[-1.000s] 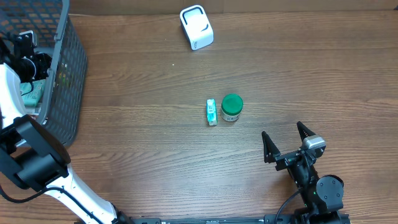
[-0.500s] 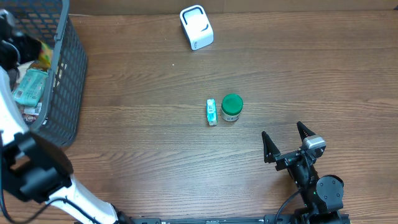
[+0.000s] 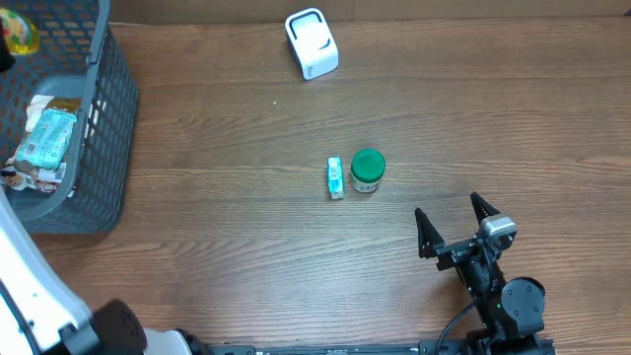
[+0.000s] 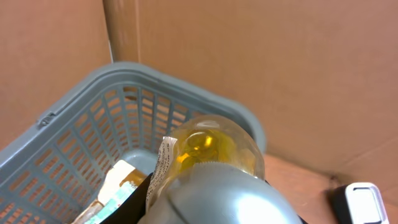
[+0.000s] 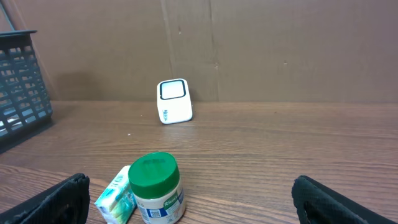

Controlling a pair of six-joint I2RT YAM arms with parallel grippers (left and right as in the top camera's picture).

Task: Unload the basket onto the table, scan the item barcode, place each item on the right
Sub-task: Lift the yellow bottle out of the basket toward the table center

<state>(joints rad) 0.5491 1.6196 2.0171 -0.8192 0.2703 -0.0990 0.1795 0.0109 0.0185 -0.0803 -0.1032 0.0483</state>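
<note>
Above the grey plastic mesh basket [image 3: 110,108] (teal packets [image 3: 44,138] inside), the left claw [image 4: 208,163] clasps a glossy yellow rounded item [image 4: 211,146]; the right claw [image 3: 448,209] gapes empty.

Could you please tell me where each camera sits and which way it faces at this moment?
Overhead: above the table, looking straight down at the gray basket, white scanner, teal box and green-lidded jar; the white left arm and open right claw show.
Left wrist: high over the basket, facing the cardboard wall; the left claw holds a yellow container.
Right wrist: low above the table, facing the wall past jar and box; its fingers frame the bottom corners.
Shared: all three show the scanner and basket.
</note>
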